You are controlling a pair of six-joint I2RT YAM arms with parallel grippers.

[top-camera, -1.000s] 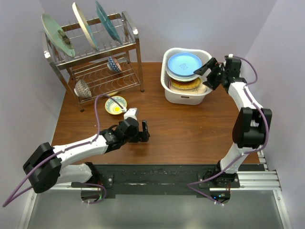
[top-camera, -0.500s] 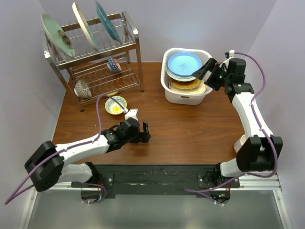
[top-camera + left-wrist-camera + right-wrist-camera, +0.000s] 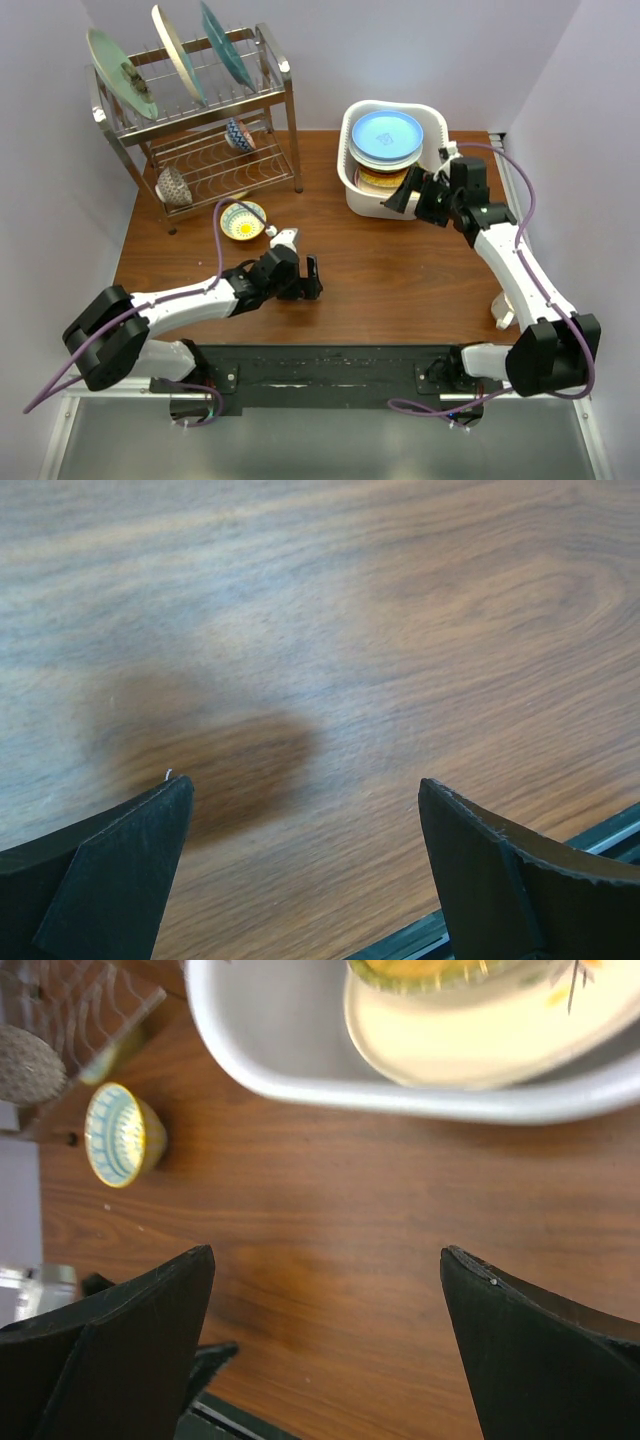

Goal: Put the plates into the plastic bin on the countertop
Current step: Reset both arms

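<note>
The white plastic bin [image 3: 349, 178] stands at the back right of the table with stacked plates in it, a blue plate [image 3: 388, 133] on top. In the right wrist view the bin's rim [image 3: 300, 1085] and a cream plate [image 3: 470, 1045] fill the top. Three more plates stand on edge in the wire rack: a grey-green plate [image 3: 120, 72], a cream one [image 3: 178, 52] and a teal one [image 3: 226, 45]. My right gripper [image 3: 402, 196] [image 3: 325, 1255] hangs open just in front of the bin, holding nothing. My left gripper [image 3: 312, 278] [image 3: 305, 790] is open and low over bare wood at mid-table.
The two-tier steel rack [image 3: 283, 100] stands at the back left, with two bowls [image 3: 238, 135] [image 3: 173, 186] on its lower tier. A small yellow-and-blue bowl [image 3: 243, 220] [image 3: 122, 1132] sits on the table in front of it. Walls close in on both sides.
My right gripper has drawn back from the bin's right rim and moved to its front side, still open. The left arm has shifted slightly to the right.
</note>
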